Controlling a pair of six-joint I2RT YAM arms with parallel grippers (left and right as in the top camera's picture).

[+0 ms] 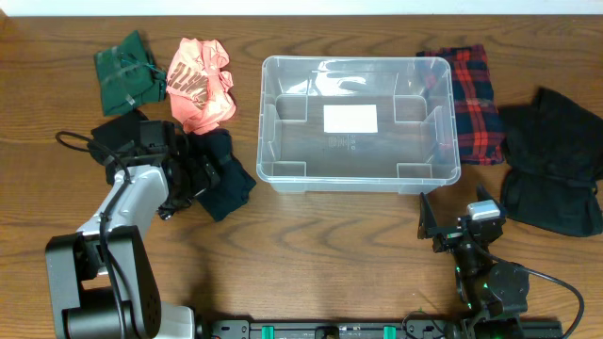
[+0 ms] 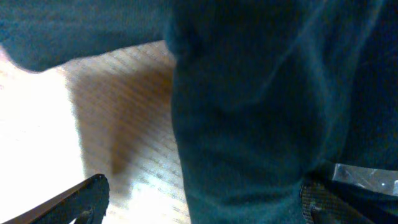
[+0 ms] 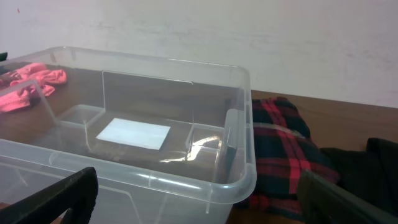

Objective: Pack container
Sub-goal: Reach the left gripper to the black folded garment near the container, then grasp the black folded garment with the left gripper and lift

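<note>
table (image 1: pixel 311 240) bears container (image 1: pixel 358 178); left gripper (image 1: pixel 193 179) gapes over garment (image 1: pixel 234 185).

Left arm (image 1: pixel 121 202) stretched forward, wrist bent inward, left end effector (image 1: pixel 193 177) angled downward, fingers (image 2: pixel 81 198) spread wide, right arm (image 1: pixel 492 281) folded low near base, right end effector (image 1: pixel 457 215) facing forward, jaws fully apart.
</note>
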